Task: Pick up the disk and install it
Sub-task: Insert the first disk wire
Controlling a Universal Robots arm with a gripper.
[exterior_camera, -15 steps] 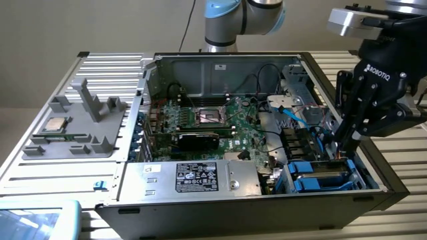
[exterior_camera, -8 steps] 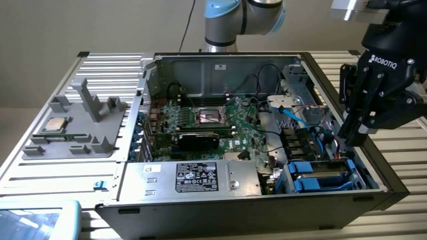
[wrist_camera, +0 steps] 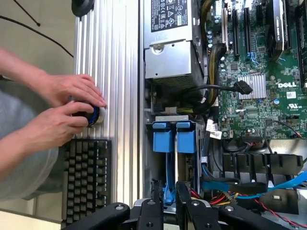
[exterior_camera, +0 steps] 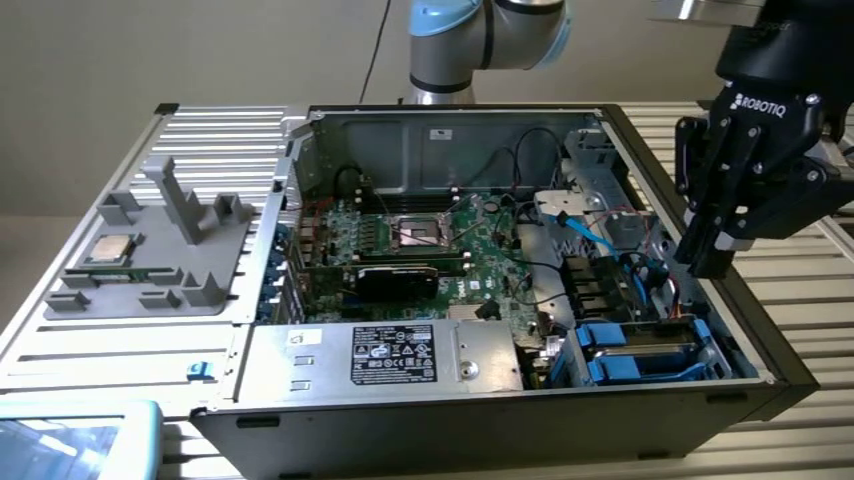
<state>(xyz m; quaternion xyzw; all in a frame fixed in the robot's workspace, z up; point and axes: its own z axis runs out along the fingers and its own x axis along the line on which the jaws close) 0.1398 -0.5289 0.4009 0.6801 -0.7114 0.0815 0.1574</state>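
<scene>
The black gripper (exterior_camera: 711, 265), fingers slightly apart and empty over the case's right wall near the blue-bracketed silver metal disk (exterior_camera: 645, 350) in the near-right bay, should probably travel vertically, avoiding the blue cables (exterior_camera: 587, 232).

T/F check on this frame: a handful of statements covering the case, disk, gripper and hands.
1. The computer case is open, with the motherboard exposed. True.
2. The gripper hangs over the gray fixture. False: it is above the case's wall on the exterior view's right, near the drive bay.
3. A disk in a blue bracket sits in that bay. True.
4. A person's hands are typing on the keyboard. False: they are on a round knob beside it.
5. The processor chip lies on the gray fixture. True.
</scene>
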